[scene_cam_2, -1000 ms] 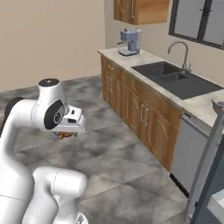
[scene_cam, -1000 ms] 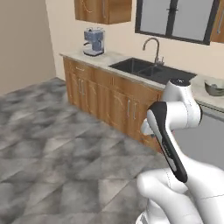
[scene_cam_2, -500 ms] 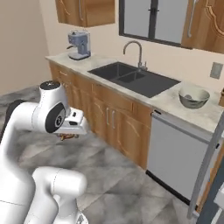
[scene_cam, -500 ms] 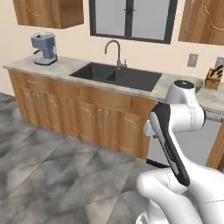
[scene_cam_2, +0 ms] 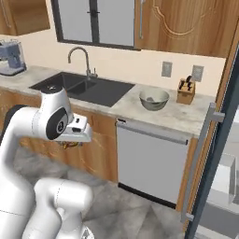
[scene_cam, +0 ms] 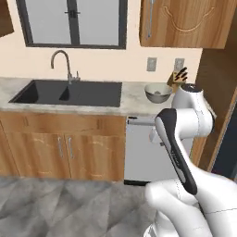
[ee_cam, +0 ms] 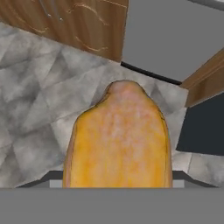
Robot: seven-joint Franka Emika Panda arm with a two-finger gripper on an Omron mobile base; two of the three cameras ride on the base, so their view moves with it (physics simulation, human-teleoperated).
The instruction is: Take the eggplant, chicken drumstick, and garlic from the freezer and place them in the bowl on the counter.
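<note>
The robot's two-finger tool point(scene_cam_2: 70, 143), seen in the right base view tucked low beside the white arm, is clamped on a small orange-brown knobbly lump, the chicken drumstick point(ee_cam: 118, 140). In the hand view the drumstick rises between the finger tips, its tapered end pointing away from the camera, with grey marbled floor tiles below it; in the right base view a bit of orange-brown shows under the tool. The load hangs over the floor, in front of the wooden cabinets and short of the desk, a pale beige-grey marbled stone worktop point(scene_cam_2: 186, 116). On that desk, between the black sink point(scene_cam: 69, 92) and the wooden knife block point(scene_cam_2: 186, 91) and nearer the block, stands the round wide grey-green bowl with a pale rim point(scene_cam_2: 154, 99), directly above the grey dishwasher front point(scene_cam_2: 149, 163). The dark slate-blue freezer door with its long grey bar handle point(scene_cam_2: 200, 158) stands open at the right edge. Judging by this, the step in hand is the carry of the drumstick toward the bowl. The next move calls for raising the tool above the desk edge, bringing it over the bowl's rim and releasing there.
</note>
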